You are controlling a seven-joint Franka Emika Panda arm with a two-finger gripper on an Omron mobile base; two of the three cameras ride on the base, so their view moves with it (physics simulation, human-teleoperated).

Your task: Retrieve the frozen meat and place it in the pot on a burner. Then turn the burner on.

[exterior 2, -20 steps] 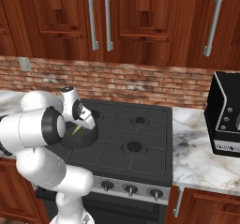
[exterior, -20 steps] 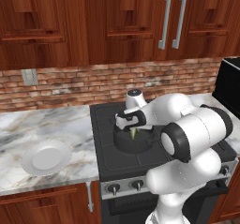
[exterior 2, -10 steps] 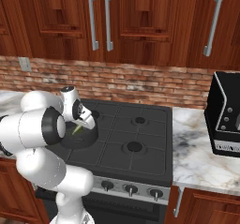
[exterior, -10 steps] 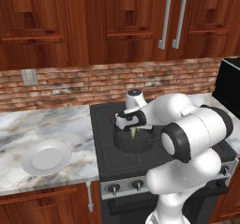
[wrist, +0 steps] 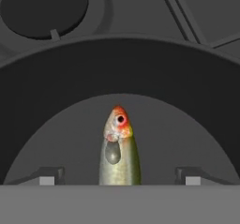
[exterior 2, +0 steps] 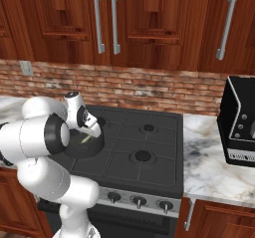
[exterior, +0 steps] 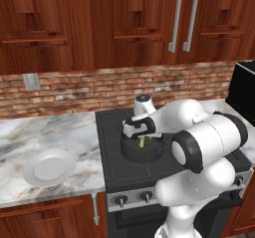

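My gripper (wrist: 120,181) is spread wide: the two fingertips (wrist: 47,180) sit well apart at either side of the hand view, and neither one touches anything. Between them, straight ahead of the hand, lies the frozen meat (wrist: 119,150), a slim greenish fish with its orange-red head pointing away from me. It appears to rest on the dark floor of the pot (wrist: 56,78), though I cannot be sure it has fully settled. The pot's wall curves all around it, so the fish is inside, roughly central under my hand.

From the base cameras, the gripper (exterior: 142,132) hangs just over the pot (exterior: 130,151), with a sliver of the fish (exterior: 142,142) visible below it. The pot stands on the near burner of the cooktop (exterior 2: 159,147) on the arm's side.

So I judge the first half done: fish fetched and in the pot. What is left is to lift the hand clear, reach down to the knobs (exterior 2: 137,200) on the stove front, and turn the one for this burner. Beside the stove, a white plate (exterior: 50,167) sits on the counter (exterior: 30,137).
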